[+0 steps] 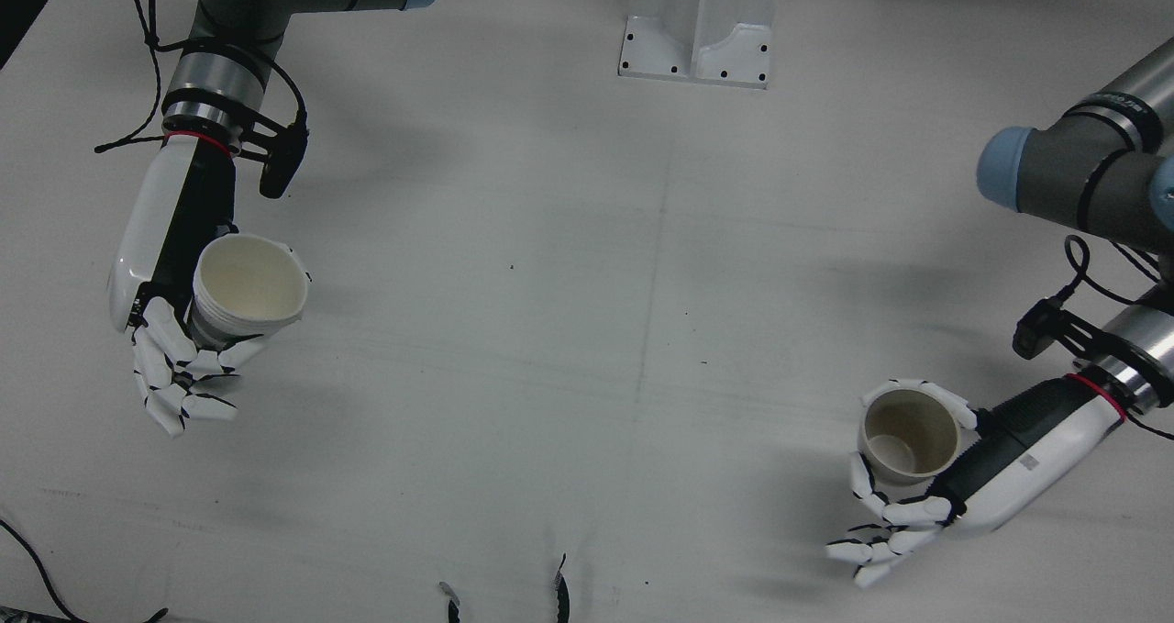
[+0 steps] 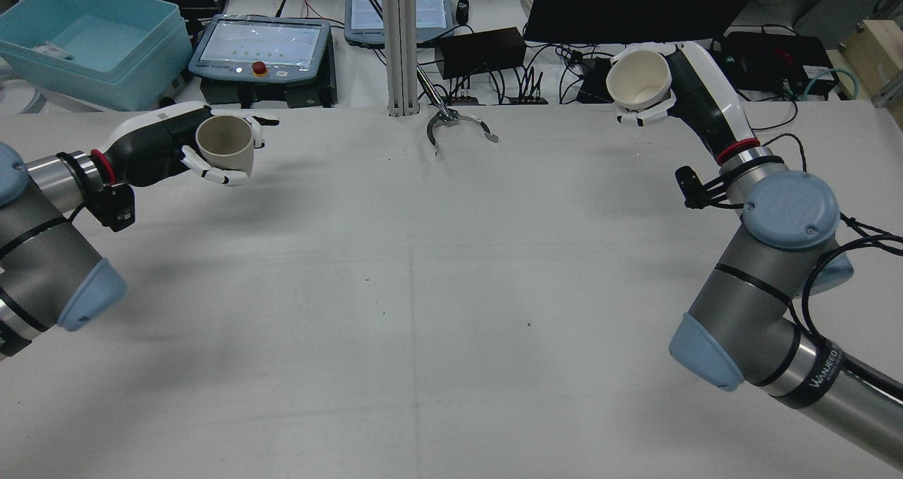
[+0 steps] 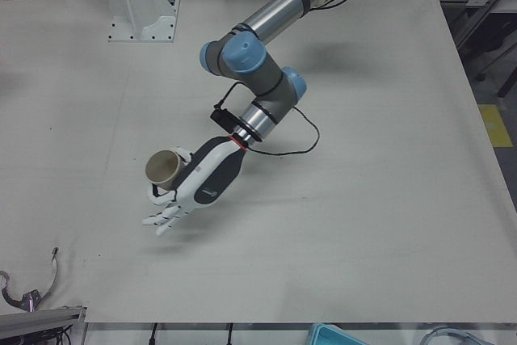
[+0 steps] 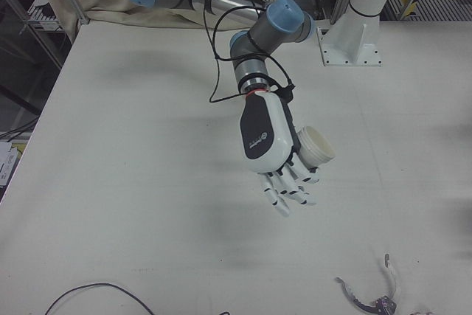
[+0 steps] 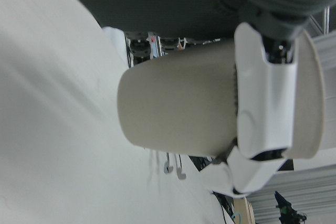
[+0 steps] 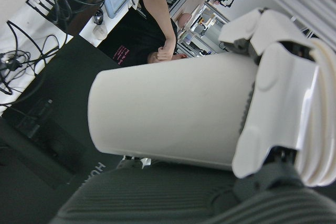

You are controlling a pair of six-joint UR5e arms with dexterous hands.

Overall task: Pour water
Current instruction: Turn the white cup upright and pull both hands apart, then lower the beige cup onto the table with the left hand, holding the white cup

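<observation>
My left hand [image 1: 995,476] is shut on a tan paper cup [image 1: 908,438], held above the table near the operators' edge; the cup's mouth faces up and its bottom shows bare. The rear view has that cup [image 2: 224,144] in the left hand [image 2: 148,151] at the far left. My right hand [image 1: 160,265] is shut on a white paper cup [image 1: 249,285], held higher and slightly tilted; in the rear view this cup [image 2: 638,77] sits in the right hand [image 2: 702,105]. The two cups are far apart, on opposite sides of the table. Each hand camera shows its cup from the side: tan [image 5: 178,108], white [image 6: 168,114].
A metal clip-like tool [image 2: 458,125] lies at the table's operator edge, middle. A white pedestal [image 1: 697,22] stands at the robot's side. Beyond the table are a blue bin [image 2: 85,38], control tablets [image 2: 261,45] and cables. A person [image 6: 152,30] shows behind the white cup.
</observation>
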